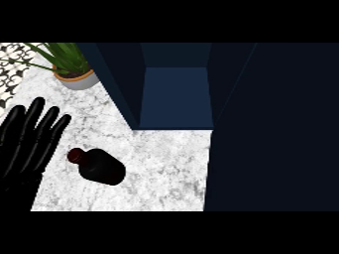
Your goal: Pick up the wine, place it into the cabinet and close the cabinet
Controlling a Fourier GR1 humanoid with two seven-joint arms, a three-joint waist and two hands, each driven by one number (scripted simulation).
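Below, the wine bottle (99,166) stands upright on the marble counter (165,168) before the open cabinet (174,96). Beside it, apart, the left hand (22,144) shows straight fingers, holding nothing.

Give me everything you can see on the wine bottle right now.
The wine bottle is squat and very dark, nearly black, with a short neck ending in a dark red top at its upper left. It rests on the white marbled counter, in front of the open dark blue cabinet. Seen steeply from above, it stands upright. Nothing touches it; the open left hand is beside it, apart.
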